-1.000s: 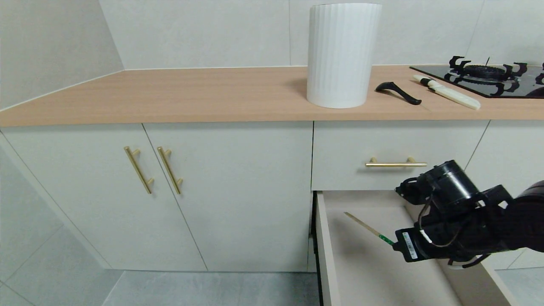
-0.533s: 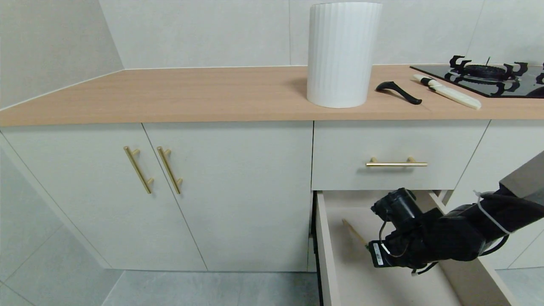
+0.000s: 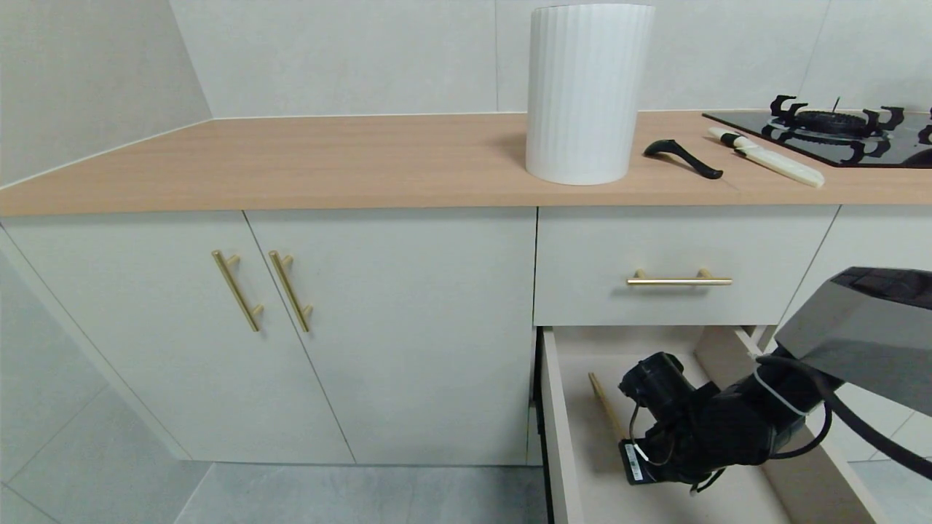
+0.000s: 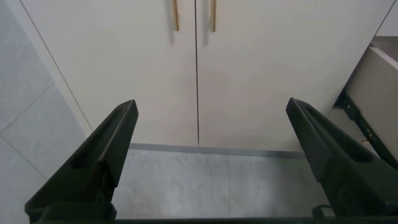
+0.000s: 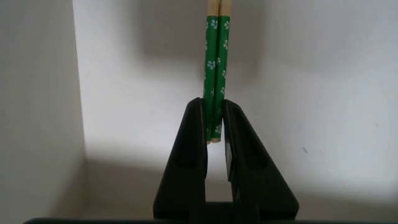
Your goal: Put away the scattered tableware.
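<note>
Two chopsticks (image 5: pixel 214 62), green with small white flowers at their thick ends, are pinched side by side between the fingers of the right claw (image 5: pixel 214 121), which is closed on them just short of their butt ends. They are inside the open drawer (image 3: pixel 553 407) below the desk (image 3: pixel 328 160), low over the drawer floor and near its left wall; whether their tips already touch the floor I cannot tell. Their long axis lies across the claw's own line, and the sticks point away from it toward the back of the drawer, roughly along its depth and leaning slightly to the left wall. Since they lie this low and lengthwise, the coming move is probably a plain release. The left claw (image 4: pixel 211 118) hangs wide open and empty in front of the cabinet doors (image 4: pixel 198 56), well apart from the drawer. On the desk lie a black-handled utensil (image 3: pixel 681 156) and a pale knife (image 3: pixel 764 156), beside a tall white ribbed container (image 3: pixel 582 94) and near the hob (image 3: pixel 830 131).
</note>
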{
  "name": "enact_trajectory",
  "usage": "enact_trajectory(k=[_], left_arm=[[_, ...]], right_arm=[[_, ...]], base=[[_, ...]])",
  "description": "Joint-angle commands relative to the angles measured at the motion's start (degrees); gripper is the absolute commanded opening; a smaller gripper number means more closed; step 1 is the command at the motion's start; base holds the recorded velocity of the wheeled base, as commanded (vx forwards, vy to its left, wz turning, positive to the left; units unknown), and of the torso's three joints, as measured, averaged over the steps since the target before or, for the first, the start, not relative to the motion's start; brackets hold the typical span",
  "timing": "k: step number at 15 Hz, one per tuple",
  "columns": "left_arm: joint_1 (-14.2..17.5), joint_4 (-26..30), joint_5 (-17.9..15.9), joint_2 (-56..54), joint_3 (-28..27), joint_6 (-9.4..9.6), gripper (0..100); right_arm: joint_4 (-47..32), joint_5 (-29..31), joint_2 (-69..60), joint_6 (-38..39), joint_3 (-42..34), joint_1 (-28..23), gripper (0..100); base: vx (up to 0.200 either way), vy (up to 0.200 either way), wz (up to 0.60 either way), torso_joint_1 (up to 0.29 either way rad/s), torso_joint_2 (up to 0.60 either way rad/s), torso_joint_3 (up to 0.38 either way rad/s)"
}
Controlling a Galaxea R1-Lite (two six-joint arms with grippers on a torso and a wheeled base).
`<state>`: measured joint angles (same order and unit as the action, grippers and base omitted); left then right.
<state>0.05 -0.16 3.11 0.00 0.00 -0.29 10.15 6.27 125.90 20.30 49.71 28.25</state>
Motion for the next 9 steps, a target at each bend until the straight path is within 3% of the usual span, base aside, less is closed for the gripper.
enact_trajectory(k=[1, 9], left_arm=[[0.0, 0.0, 0.1, 0.1, 0.0, -0.06, 100], [0.0, 0.0, 0.0, 0.1, 0.0, -0.06, 100]], right_arm=[[0.3, 0.4, 2.4, 0.0, 0.0, 0.1, 0], [1.7, 1.2, 2.9, 0.1, 0.2, 0.1, 0]], base=[[0.000, 0.000, 0.00, 0.000, 0.00, 0.000], [0.000, 0.000, 0.00, 0.000, 0.00, 0.000]])
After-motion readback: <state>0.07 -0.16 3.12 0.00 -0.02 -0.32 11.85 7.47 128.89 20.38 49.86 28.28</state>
